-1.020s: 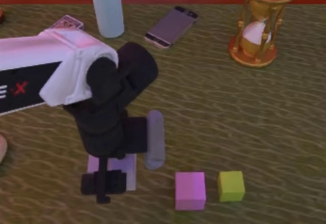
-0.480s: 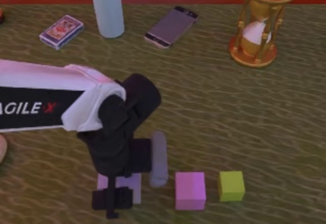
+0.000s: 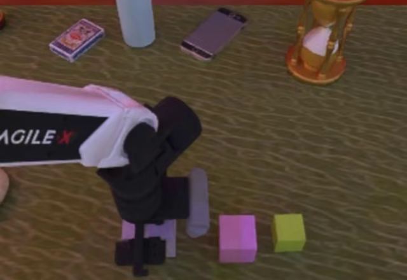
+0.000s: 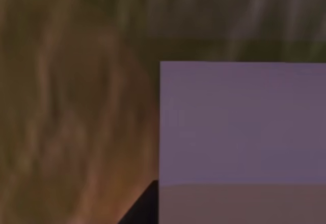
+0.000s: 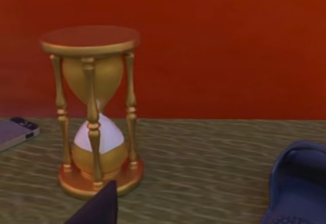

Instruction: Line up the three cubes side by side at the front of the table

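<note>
The pale lavender cube is at the table's front, left of the magenta-pink cube, with a gap between them. My left gripper is shut on it from above. In the left wrist view the lavender cube fills the lower right of the frame, with one dark fingertip against its side. The yellow-green cube sits just right of the magenta one. My right arm is outside the top view. Its gripper is open, with one dark fingertip showing, and it faces the hourglass.
Along the back stand a pale blue cylinder, a patterned card box, a phone and a gold hourglass. The grey capsule shape beside the lavender cube is part of my left arm. A dark blue rounded object sits at the right wrist view's edge.
My left arm has carried the lavender cube toward the front and a little right, uncovering the card box. In the last half second it has barely moved.
</note>
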